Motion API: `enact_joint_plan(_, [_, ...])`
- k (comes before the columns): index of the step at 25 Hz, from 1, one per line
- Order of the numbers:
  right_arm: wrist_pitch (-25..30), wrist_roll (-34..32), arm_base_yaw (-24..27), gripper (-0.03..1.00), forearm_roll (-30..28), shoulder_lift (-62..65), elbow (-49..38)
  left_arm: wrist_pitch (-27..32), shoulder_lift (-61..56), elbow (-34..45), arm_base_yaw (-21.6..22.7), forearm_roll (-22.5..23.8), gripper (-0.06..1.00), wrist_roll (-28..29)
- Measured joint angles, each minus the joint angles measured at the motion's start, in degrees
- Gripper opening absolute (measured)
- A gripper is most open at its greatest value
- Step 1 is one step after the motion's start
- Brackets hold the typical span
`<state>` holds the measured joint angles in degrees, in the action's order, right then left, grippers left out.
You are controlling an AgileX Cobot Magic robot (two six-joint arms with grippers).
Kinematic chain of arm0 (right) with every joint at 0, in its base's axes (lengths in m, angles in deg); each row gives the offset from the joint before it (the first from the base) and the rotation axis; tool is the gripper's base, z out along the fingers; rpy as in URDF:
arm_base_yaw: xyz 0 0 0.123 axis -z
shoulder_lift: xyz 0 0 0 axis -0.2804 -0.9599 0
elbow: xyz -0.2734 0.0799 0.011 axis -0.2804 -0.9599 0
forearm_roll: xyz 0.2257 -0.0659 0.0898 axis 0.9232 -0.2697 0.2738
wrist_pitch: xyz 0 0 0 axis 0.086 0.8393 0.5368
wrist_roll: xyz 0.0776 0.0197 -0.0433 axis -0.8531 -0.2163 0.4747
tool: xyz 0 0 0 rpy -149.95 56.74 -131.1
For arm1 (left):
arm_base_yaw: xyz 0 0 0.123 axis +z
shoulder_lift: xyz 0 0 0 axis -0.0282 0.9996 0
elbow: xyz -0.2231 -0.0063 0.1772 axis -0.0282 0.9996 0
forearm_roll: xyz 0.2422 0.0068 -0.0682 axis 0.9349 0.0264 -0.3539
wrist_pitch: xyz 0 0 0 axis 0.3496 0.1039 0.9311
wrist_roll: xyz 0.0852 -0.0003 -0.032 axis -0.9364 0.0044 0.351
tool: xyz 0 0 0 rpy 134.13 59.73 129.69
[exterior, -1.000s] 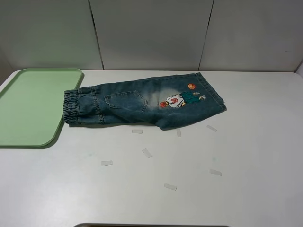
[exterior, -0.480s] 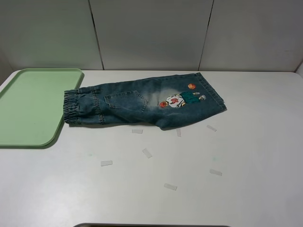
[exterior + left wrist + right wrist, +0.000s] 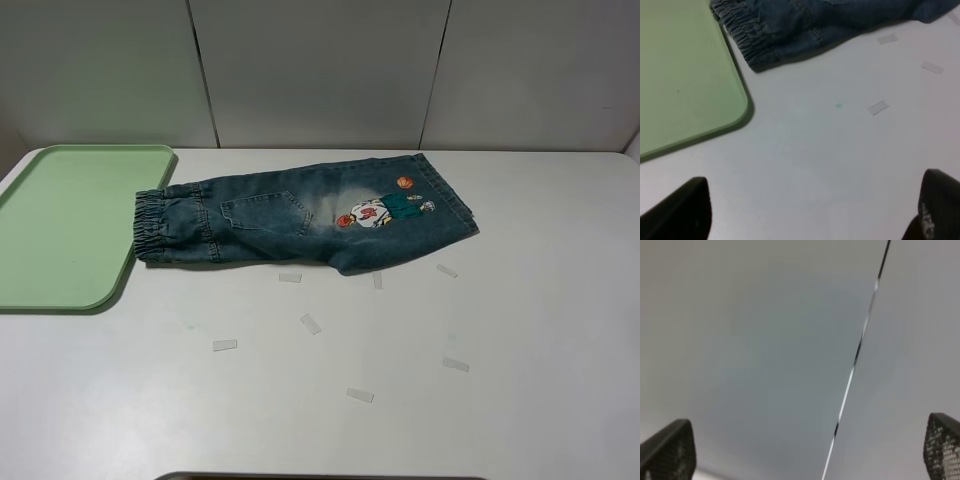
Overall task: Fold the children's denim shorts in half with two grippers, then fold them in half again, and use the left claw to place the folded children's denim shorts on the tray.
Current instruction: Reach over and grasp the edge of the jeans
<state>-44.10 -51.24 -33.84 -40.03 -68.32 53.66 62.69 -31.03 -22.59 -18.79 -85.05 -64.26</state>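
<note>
Leftmost, the tray (image 3: 60,230) sat at the table's (image 3: 520,330) far left corner. Touching its rim by the waistband (image 3: 150,225), the children's denim shorts (image 3: 290,220) lay flat along the far edge. Off the cloth, left claw (image 3: 810,215) and right gripper (image 3: 810,450) stood spread wide, empty.

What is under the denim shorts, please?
The denim shorts lie on the white table, waistband beside the green tray. Whether more tape strips lie beneath, the cloth hides.

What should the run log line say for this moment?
shorts: flat on table, beside tray | left gripper: open, empty | right gripper: open, empty
</note>
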Motion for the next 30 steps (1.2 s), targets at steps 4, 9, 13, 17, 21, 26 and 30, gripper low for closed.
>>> enact_joint_plan(4, [6.0, -0.9, 0.0, 0.69, 4.6, -4.3, 0.0, 0.0, 0.0, 0.0, 0.0, 0.0, 0.82, 0.0])
enact_joint_plan(9, [9.2, -2.6, 0.0, 0.69, 8.8, -8.7, 0.0, 0.0, 0.0, 0.0, 0.0, 0.0, 0.82, 0.0])
enact_joint_plan(13, [10.0, -3.0, 0.0, 0.69, 9.4, -12.9, 0.0, 0.0, 0.0, 0.0, 0.0, 0.0, 0.82, 0.0])
enact_joint_plan(17, [10.1, -3.1, 0.0, 0.69, 9.4, -17.6, 0.0, 0.0, 0.0, 0.0, 0.0, 0.0, 0.82, 0.0])
enact_joint_plan(21, [9.0, -2.0, 0.0, 0.69, 9.8, -20.7, 0.0, 0.0, 0.0, 0.0, 0.0, 0.0, 0.82, 0.0])
enact_joint_plan(26, [5.5, 4.3, 5.5, 0.69, 17.3, -27.9, 2.3, 0.0, 0.0, 0.0, 0.0, 0.0, 0.82, 0.0])
enact_joint_plan(30, [11.6, 7.8, 9.1, 0.69, 18.4, -34.8, 10.2, 0.0, 0.0, 0.0, 0.0, 0.0, 0.82, 0.0])
